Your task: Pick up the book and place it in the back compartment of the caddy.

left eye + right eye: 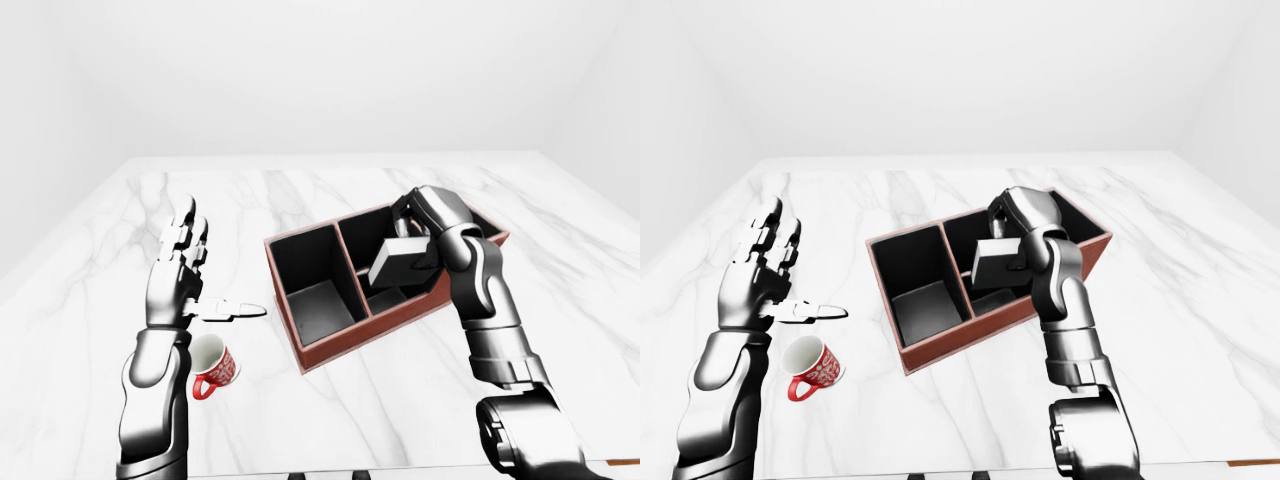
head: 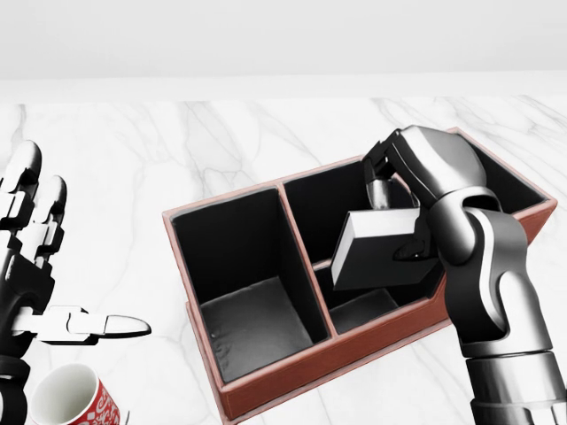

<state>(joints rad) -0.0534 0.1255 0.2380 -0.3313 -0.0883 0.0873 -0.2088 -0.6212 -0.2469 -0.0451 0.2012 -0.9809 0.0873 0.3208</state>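
The dark book (image 2: pixel 376 252) with its pale page edge hangs tilted over the right half of the red-brown caddy (image 2: pixel 266 388). It sits above the divider between the upper right compartment and the small lower one. My right hand (image 2: pixel 399 212) is shut on the book, fingers over its top edge and thumb against its right side. My left hand (image 2: pixel 80 252) stands open at the view's left, fingers up and thumb pointing right, well away from the caddy. The book and my right arm hide part of the floor of the right compartments.
A red and white mug (image 2: pixel 75 398) lies on the marble table (image 1: pixel 330 190) below my left hand. The caddy's large left compartment (image 2: pixel 252 319) shows a dark floor. The table's near edge runs along the bottom of the left-eye view.
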